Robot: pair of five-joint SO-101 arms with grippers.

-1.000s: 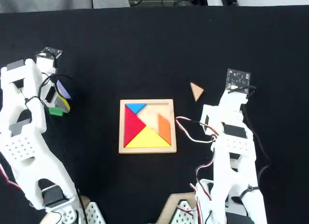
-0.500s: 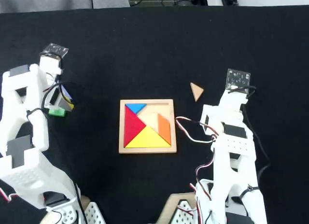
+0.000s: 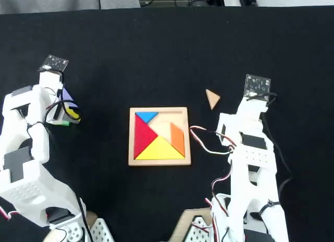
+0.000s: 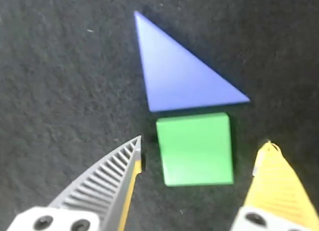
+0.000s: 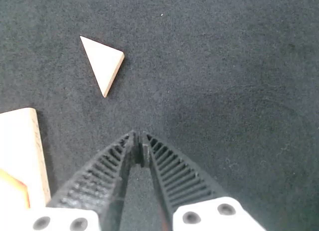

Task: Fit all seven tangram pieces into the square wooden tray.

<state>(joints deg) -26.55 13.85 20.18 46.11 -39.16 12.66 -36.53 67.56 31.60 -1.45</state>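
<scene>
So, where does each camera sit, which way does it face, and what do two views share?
High view: fixed above the table, facing down on the tray, the wooden triangle, the left arm and right arm.
Left wrist view: on the left wrist, facing down past the open left fingers at the green square and blue triangle.
Right wrist view: on the right wrist, facing down past the shut right fingers.
Shared: high and right wrist views both show the wooden triangle and tray.

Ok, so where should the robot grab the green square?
Probably by its two opposite free edges, coming straight down. The green square lies flat, and another edge sits close beside the blue triangle, leaving little room there. The left gripper is open, its fingers outside those free edges.
</scene>
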